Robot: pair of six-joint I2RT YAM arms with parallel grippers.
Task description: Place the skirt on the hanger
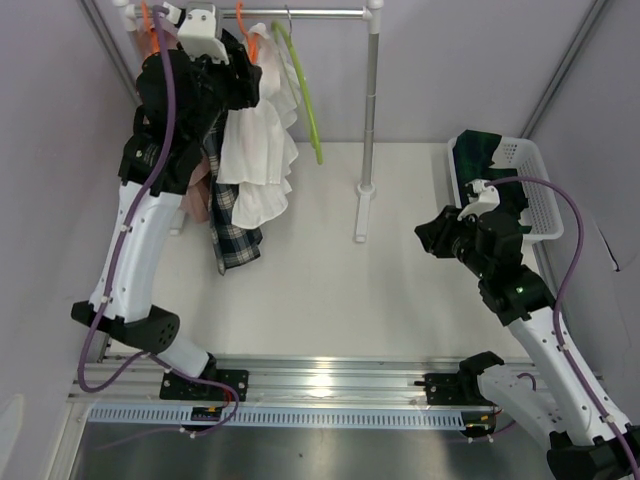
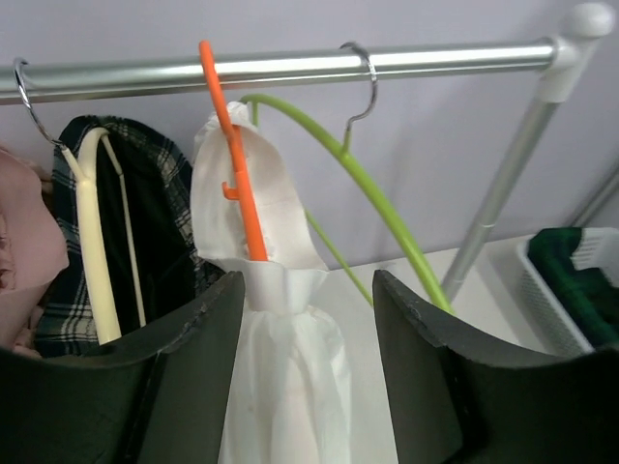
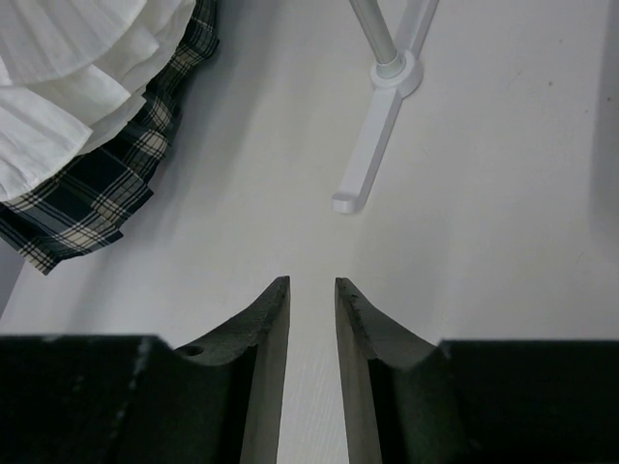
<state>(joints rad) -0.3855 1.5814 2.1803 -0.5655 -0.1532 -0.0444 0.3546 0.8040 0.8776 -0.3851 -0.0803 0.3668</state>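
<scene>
Left hand (image 2: 308, 319) raised, fingers spread — right hand (image 3: 311, 319) low, nearly closed.

**Three views: one overhead, two at the wrists**

The top external camera looks down from above and behind the arm bases, taking in the whole table (image 1: 330, 270) and the clothes rail (image 1: 320, 14) at the far edge. The left wrist camera sits high and close to that rail (image 2: 290, 66), facing it almost level, with the white skirt (image 2: 280, 319) filling its centre. The right wrist camera points down at the tabletop from near, catching the rail's foot (image 3: 372, 145) and the skirt hems (image 3: 77, 106), both seen from overhead too.
</scene>
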